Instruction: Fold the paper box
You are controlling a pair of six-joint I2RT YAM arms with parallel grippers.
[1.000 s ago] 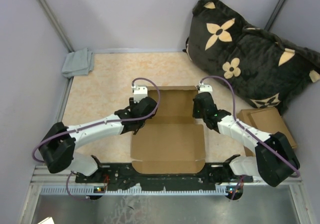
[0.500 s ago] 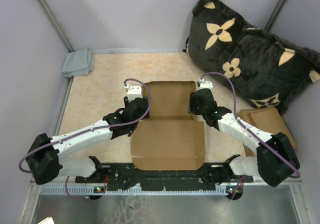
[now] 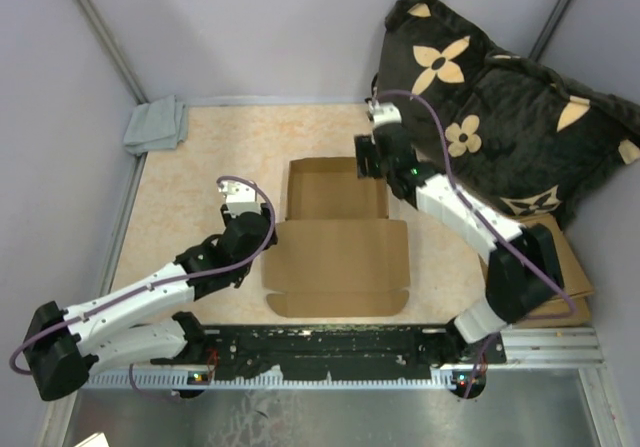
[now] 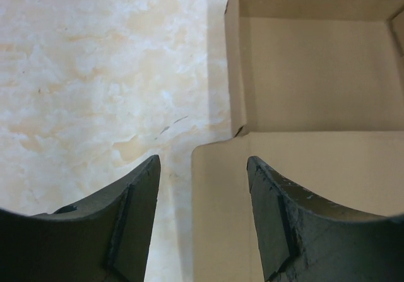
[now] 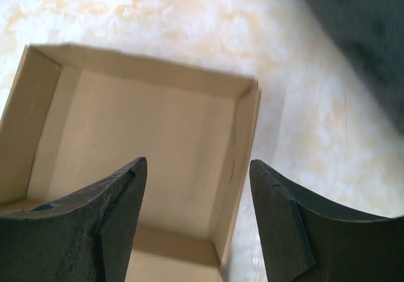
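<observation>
Both arms have drawn off the paper box (image 3: 338,257) since a second ago: the left gripper (image 4: 203,161), which was then at the left wall of the far half, has pulled back toward its base and out to the side. The right gripper (image 5: 199,163), then at the right wall, has swung out past the far right corner and its jaws have parted. Now the left gripper's jaws stand spread with nothing between them. One finger is over bare table (image 3: 200,167) and the other over the left corner of the flat panel; it does not touch the cardboard. Ahead of this gripper and to its right, the far half of the box forms a shallow open tray with its walls upright. The flat near panel runs off to its right. The right gripper's jaws are likewise wide apart and grip nothing. Below and ahead of its fingers lies the same tray, seen from the other side, with one tray corner showing in the gap between the two fingers. Just behind the right gripper, away from the box, sits a black pillow (image 3: 490,107) with beige flowers. Beside the right arm's elbow lies a pile of brown cardboard pieces (image 3: 545,252). Well beyond the left gripper, at the far left corner of the table, is a folded grey cloth (image 3: 157,125).
</observation>
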